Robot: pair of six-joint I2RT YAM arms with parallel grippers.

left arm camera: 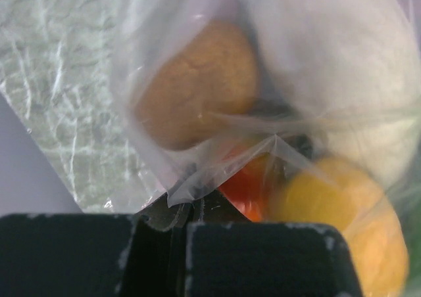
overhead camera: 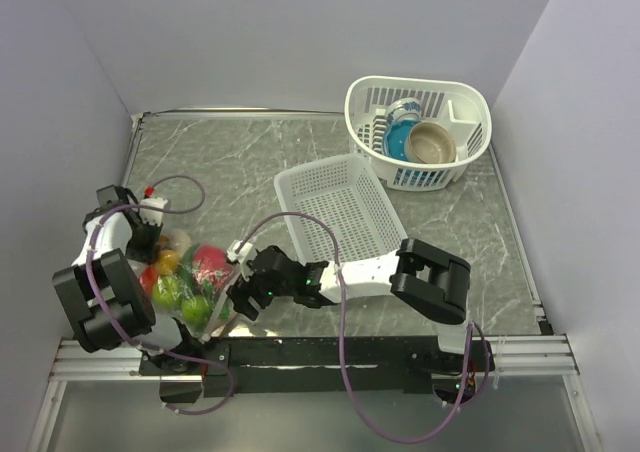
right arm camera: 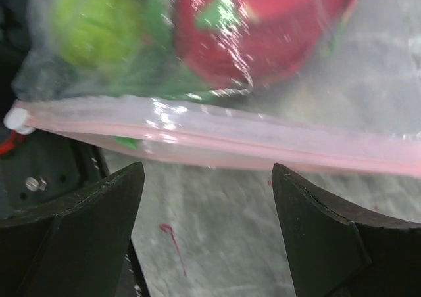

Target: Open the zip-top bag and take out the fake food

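Zip-top bag (overhead camera: 190, 277), near left, zipped around fake food (overhead camera: 210, 264): thin, slack, likely slippery film. Left gripper (left arm camera: 182, 226) pinches a fold of it; right gripper (right arm camera: 207, 179) gapes wide before the pink zip strip (right arm camera: 217, 136), likely the firmest hold.

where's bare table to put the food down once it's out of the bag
Two bare patches of table: far left, between the back wall and the zip-top bag, left of the flat basket; and right, between the flat basket, the deep basket and the side wall. Near left is crowded: bag, left hand and right hand.
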